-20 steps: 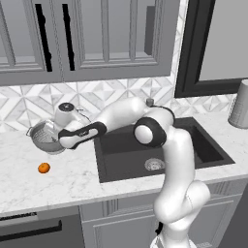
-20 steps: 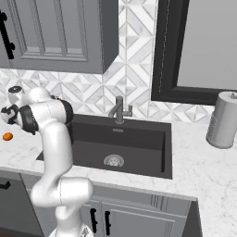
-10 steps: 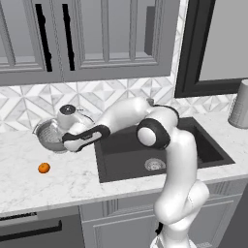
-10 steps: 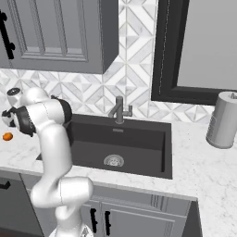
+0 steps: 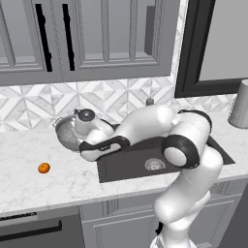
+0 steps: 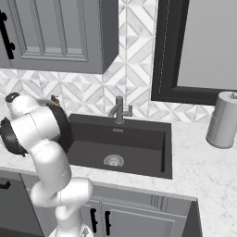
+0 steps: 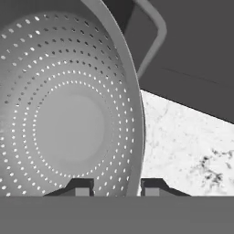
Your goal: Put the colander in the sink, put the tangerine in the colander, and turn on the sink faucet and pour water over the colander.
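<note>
We've got the two-finger gripper (image 7: 116,186) pinched narrow on the rim of the round silvery-grey perforated metal colander (image 7: 64,114), which sits tilted near the backsplash. The dark charcoal rectangular sink (image 5: 160,157) lies just to the right, so that's where we're headed.

Reaches far to the left from the base, elbow bent, forearm low and level. Gripper (image 7: 115,188) closed down on the colander (image 7: 68,105), one of the fingers (image 7: 80,187) inside its wall, the other outside the rim.
</note>
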